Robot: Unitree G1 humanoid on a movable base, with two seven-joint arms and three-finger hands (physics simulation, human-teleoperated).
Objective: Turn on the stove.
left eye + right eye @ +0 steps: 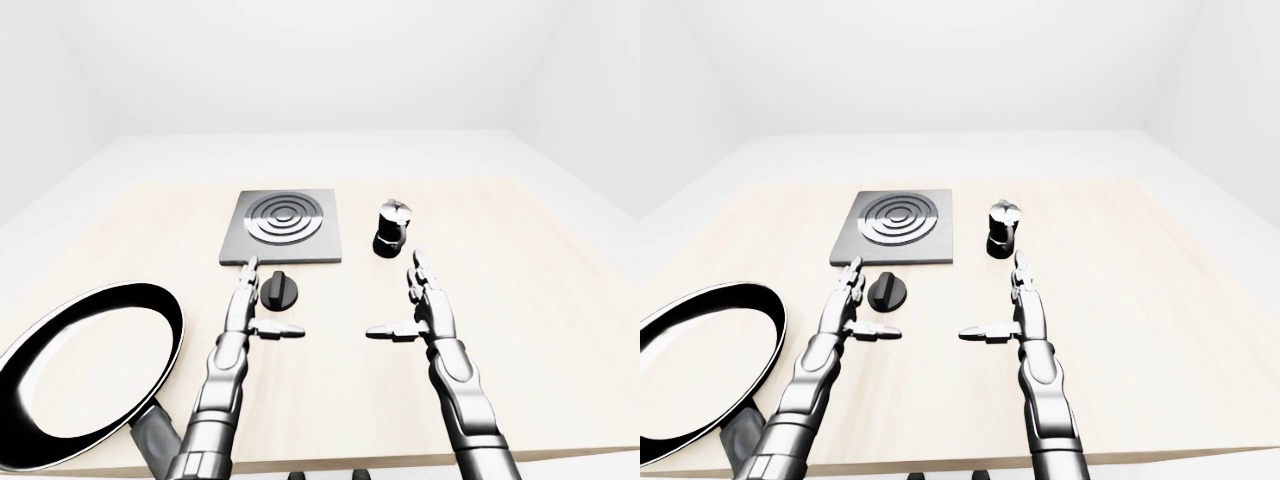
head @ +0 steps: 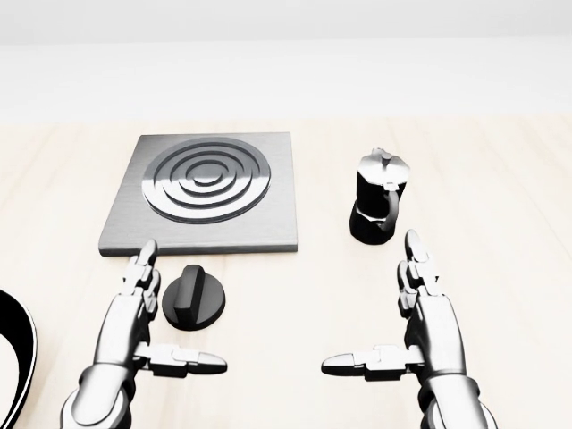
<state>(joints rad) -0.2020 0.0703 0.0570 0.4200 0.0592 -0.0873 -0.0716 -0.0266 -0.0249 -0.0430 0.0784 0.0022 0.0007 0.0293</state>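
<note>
1. Round black stove knob (image 2: 194, 298): on the pale wooden table (image 2: 500, 179), just below the square grey metal stove plate (image 2: 204, 194) in the head view.
2. Left hand (image 2: 134, 326): fingers (image 2: 143, 273) outstretched, empty; knob just right of them, apart.
3. Knob's grip ridge: runs nearly top-to-bottom, slightly tilted.
4. Right hand (image 2: 420, 326): spread, empty, well right of knob.

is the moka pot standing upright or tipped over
Upright. The moka pot stands on its base on the table, lid knob on top, to the right of the stove plate in the head view. Neither hand touches it.
</note>
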